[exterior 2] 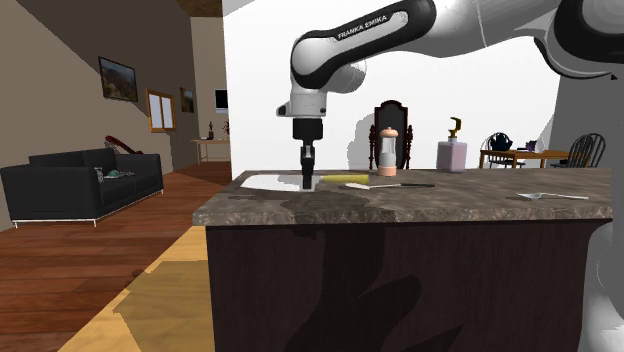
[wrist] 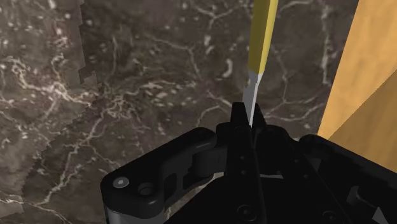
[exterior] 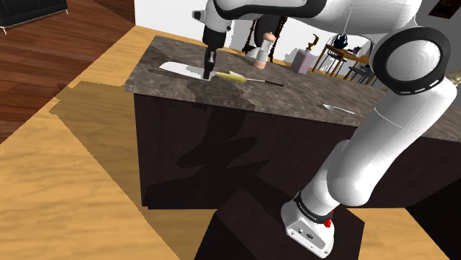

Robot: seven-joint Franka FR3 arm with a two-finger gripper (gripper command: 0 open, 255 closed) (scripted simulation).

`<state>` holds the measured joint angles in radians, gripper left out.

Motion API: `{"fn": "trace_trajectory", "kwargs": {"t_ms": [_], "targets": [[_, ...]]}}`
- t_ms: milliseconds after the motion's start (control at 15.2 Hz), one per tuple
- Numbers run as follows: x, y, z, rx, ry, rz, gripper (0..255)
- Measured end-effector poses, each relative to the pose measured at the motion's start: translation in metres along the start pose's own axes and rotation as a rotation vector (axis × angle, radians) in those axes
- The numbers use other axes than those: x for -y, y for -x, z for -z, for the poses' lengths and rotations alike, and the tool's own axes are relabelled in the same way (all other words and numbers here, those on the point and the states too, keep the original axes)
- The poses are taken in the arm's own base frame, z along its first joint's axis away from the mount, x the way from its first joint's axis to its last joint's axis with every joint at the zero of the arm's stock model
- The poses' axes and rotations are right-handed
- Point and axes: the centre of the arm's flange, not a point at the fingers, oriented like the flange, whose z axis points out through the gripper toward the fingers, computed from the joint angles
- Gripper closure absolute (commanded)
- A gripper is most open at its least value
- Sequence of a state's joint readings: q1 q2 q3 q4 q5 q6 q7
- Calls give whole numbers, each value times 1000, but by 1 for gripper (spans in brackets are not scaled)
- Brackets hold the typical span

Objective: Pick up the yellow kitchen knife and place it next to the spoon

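Grasp step. Gripper [wrist: 249, 116] fingers nearly together, pinching knife [wrist: 262, 38] by its grey blade near the handle, low on counter [exterior: 295, 103]. Next: lift, carry to spoon [exterior: 338, 108], well away from gripper.

knife [wrist: 263, 38] far end: cut by edge | near tip: hidden behind tool [wrist: 248, 118]

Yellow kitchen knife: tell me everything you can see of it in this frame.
The yellow kitchen knife lies flat on the dark marbled counter. It has a yellow handle at one end and a grey blade. That blade sits clasped near the handle between the gripper's black fingers.
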<state>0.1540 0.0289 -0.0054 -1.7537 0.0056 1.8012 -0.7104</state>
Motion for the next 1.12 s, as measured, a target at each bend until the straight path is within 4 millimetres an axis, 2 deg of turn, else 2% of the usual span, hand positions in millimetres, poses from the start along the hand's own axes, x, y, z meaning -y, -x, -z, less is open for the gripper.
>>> {"fn": "trace_trajectory", "kwargs": {"t_ms": [1122], "targets": [[0, -1, 87, 0, 0, 0, 255]]}}
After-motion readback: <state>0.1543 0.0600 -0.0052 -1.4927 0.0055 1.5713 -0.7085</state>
